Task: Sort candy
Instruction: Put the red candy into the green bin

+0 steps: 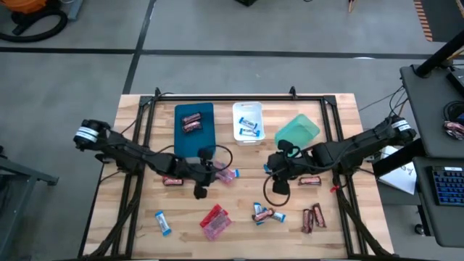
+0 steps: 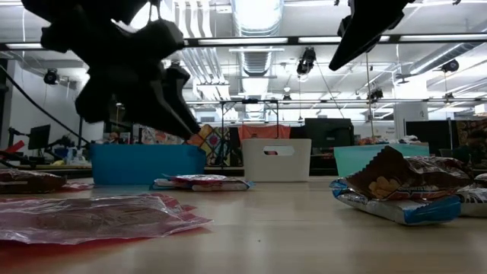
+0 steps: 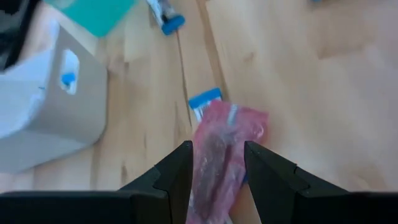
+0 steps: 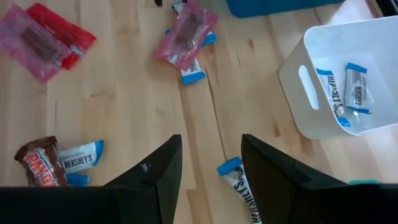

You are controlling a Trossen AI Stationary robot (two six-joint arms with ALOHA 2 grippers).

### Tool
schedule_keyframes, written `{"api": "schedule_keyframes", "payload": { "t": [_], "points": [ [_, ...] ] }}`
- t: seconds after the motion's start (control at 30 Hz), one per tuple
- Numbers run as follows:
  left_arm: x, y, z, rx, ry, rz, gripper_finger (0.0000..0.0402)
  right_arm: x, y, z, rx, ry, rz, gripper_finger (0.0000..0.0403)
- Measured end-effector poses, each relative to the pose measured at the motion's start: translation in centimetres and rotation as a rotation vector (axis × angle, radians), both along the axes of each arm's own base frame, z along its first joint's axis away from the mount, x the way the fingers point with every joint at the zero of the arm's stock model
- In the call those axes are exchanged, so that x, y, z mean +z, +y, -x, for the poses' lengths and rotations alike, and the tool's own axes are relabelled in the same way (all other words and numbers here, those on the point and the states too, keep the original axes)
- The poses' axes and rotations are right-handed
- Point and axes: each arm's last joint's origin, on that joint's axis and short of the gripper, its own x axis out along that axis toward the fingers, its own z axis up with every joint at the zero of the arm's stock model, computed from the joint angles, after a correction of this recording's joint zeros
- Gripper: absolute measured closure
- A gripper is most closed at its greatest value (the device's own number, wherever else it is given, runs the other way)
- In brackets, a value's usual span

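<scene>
My left gripper (image 1: pixel 214 174) is open and hangs above a pink packet (image 3: pixel 219 149) at the table's middle. In the left wrist view its fingers (image 3: pixel 179 169) stand on either side of the packet, and the low view shows them clear above it (image 2: pixel 199 182). The packet lies partly on a blue-and-white bar (image 3: pixel 205 99). My right gripper (image 1: pixel 275 170) is open and empty, high above the table, over a loose blue-and-white bar (image 4: pixel 239 180). More candy lies loose on the near half: red and pink packets (image 1: pixel 215 221), brown bars (image 1: pixel 313 217), and a mixed cluster (image 1: pixel 264 214).
At the far middle, a blue tray (image 1: pixel 194 134) holds brown bars and a white tray (image 1: pixel 248 135) holds blue-and-white bars. A green tray (image 1: pixel 297 130) stands tilted to their right. A dark frame runs along the table's far edge and sides.
</scene>
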Motion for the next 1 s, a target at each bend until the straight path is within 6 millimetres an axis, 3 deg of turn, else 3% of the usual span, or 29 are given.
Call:
{"api": "schedule_keyframes", "payload": {
  "t": [0.17,0.57,0.77,1.0],
  "points": [
    [-1.5,-0.1,-0.3,0.009,0.052,-0.005,0.0265,0.1,0.0,-0.1,0.0,-0.015,-0.005,0.0245],
    [-3.1,0.0,-0.5,0.034,0.109,-0.034,0.0189,0.0,0.0,-0.1,0.0,-0.015,-0.005,0.0245],
    [-4.2,0.1,-0.6,0.069,0.137,-0.084,0.0192,0.0,0.0,-0.1,0.0,-0.015,-0.005,0.0245],
    [-4.6,0.1,-0.7,0.076,0.148,-0.09,0.0223,0.0,0.0,-0.1,0.0,-0.015,-0.005,0.0245]
  ]
}}
